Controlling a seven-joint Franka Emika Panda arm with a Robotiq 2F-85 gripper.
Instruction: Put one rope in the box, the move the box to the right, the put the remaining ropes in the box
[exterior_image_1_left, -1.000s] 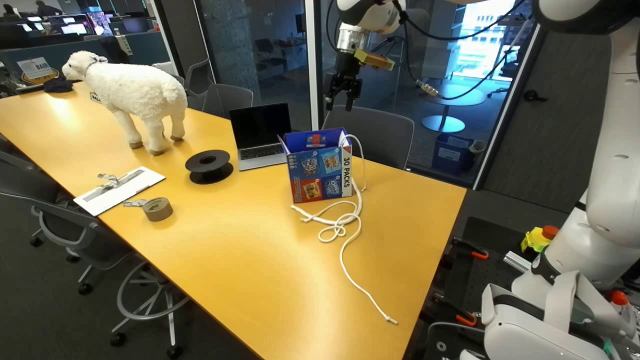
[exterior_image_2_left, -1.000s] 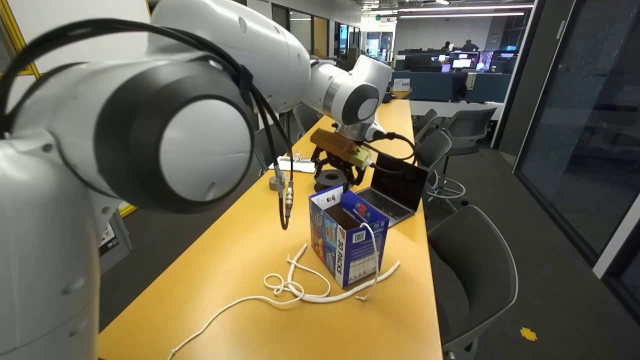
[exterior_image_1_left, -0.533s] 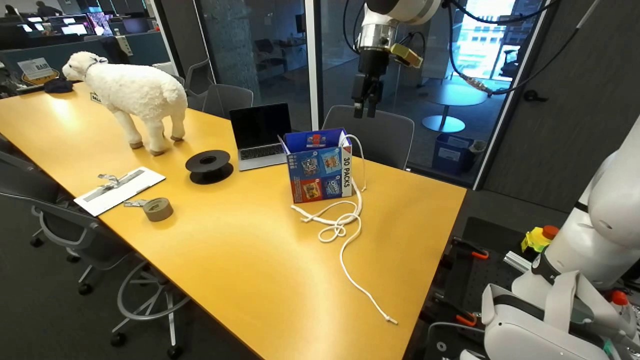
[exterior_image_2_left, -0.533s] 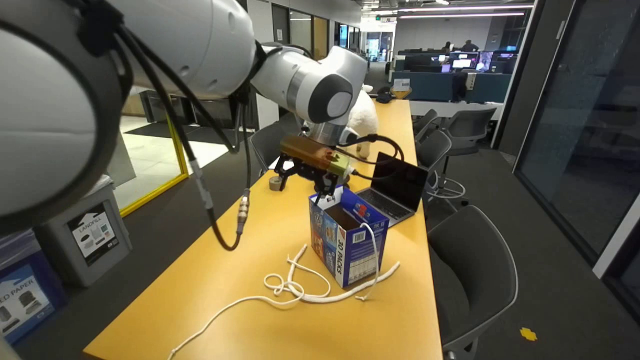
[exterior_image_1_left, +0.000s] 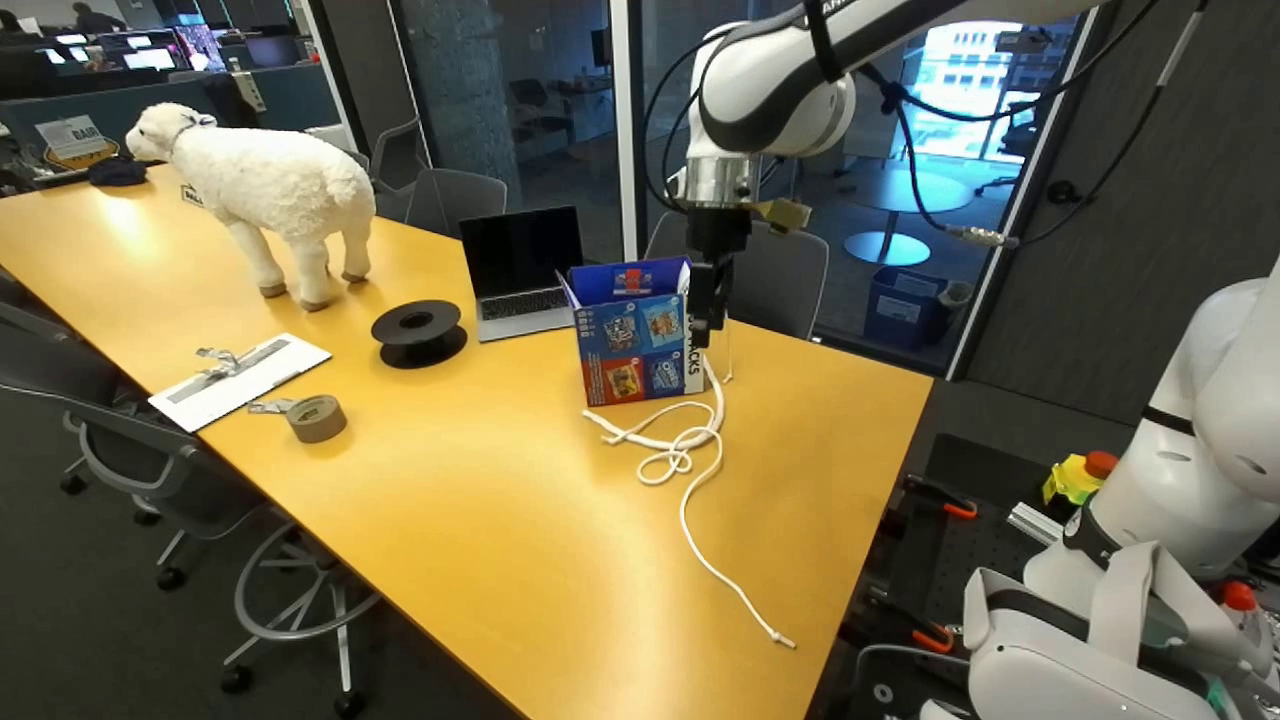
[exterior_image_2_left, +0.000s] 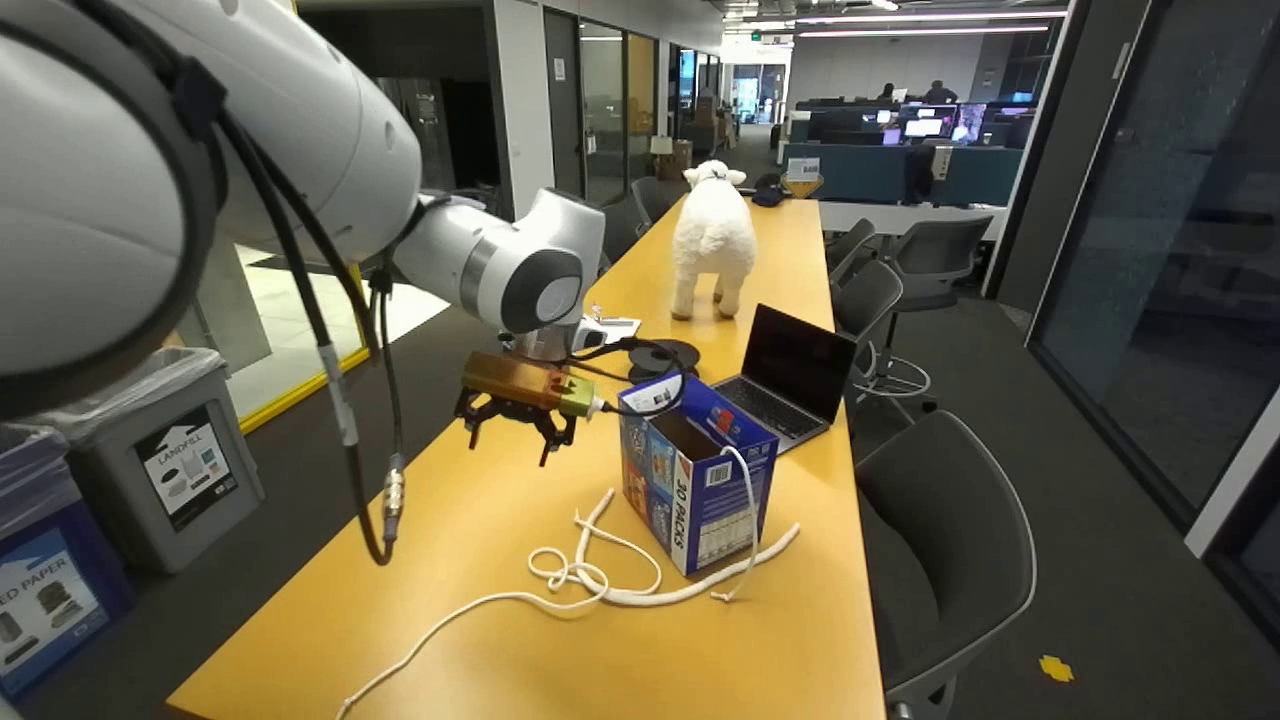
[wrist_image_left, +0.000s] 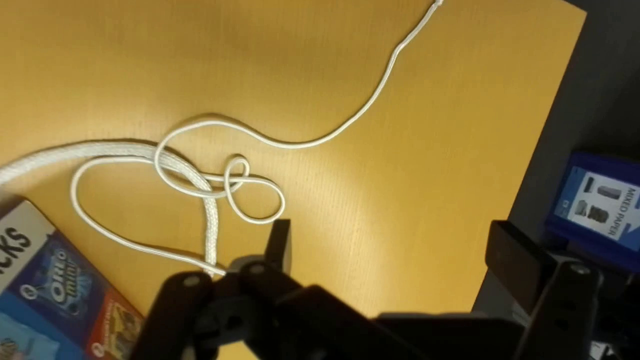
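Box (exterior_image_2_left: 700, 490) is standing upright on the table (exterior_image_1_left: 500, 520), near the laptop (exterior_image_2_left: 800, 362), with its top open. One rope (exterior_image_2_left: 750, 495) is kinda in there: it runs over the rim and down inside, but a good length dangles outside and the end reaches the tabletop. How much is actually in, no idea, the sides hide it. I'd call step one done-ish, just not neat.

As for moving the box to the right, honestly can't say. Nothing in these views marks where it's supposed to end up, so that step could be finished or could be waiting.

Last step is clearly not done. A thick rope (wrist_image_left: 127, 148) and a thin rope (wrist_image_left: 292, 145) both lie out on the table beside the box, with the thin one looped up and crossing over the thick one. Those look like the only two left, as far as I can make out.

Gripper (exterior_image_2_left: 509, 452) is spread wide and holding nothing, up above the table, off to the side of the box and not touching it. My guess is one of the loose ropes comes next, and with those loops, grabbing one might drag the other along imo.
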